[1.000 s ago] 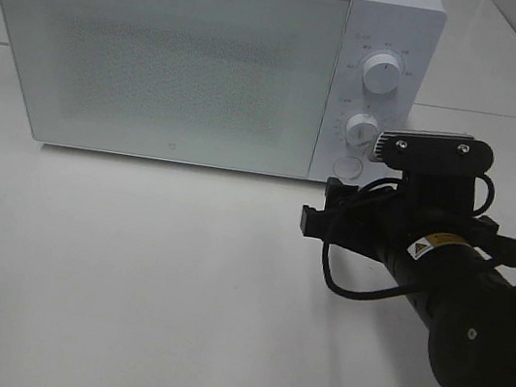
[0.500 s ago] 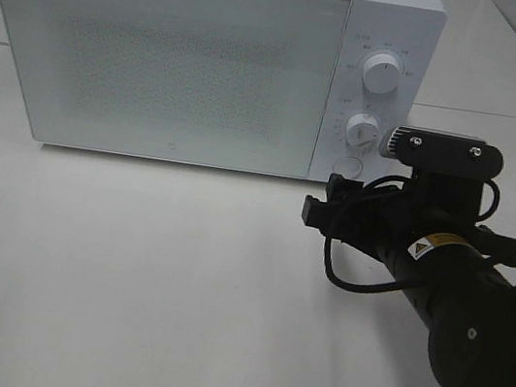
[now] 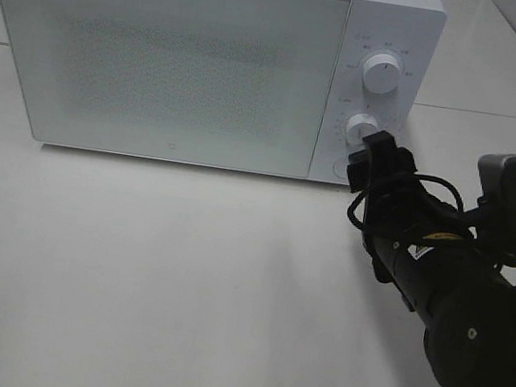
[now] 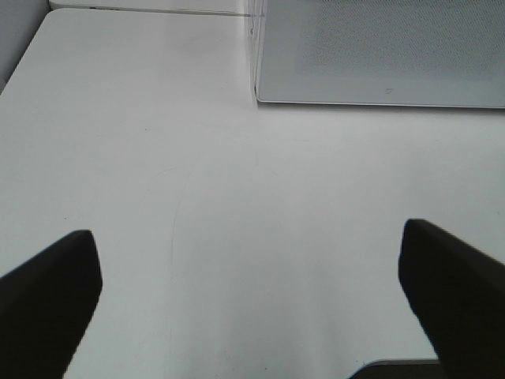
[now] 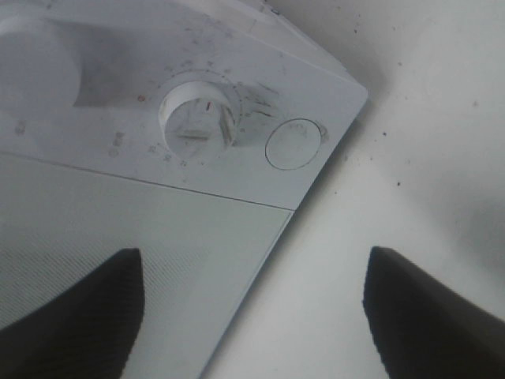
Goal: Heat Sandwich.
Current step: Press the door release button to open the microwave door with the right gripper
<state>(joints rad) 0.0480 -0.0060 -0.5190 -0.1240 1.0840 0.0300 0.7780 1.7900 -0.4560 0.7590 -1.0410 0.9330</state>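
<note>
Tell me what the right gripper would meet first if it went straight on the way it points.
Probably the microwave's control panel, around the lower knob and the round button. The open right gripper faces it with nothing between; how far off is unclear.

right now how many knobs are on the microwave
2. The upper knob sits on the microwave's front, the lower knob directly beneath it. Below them is a flat round button, not a knob.

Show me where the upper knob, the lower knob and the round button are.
upper knob [image 3: 383, 73]: exterior high view, centre of its face.
lower knob [image 5: 199, 115]: right wrist view, centre of its face.
round button [image 5: 293, 144]: right wrist view, its middle.
</note>
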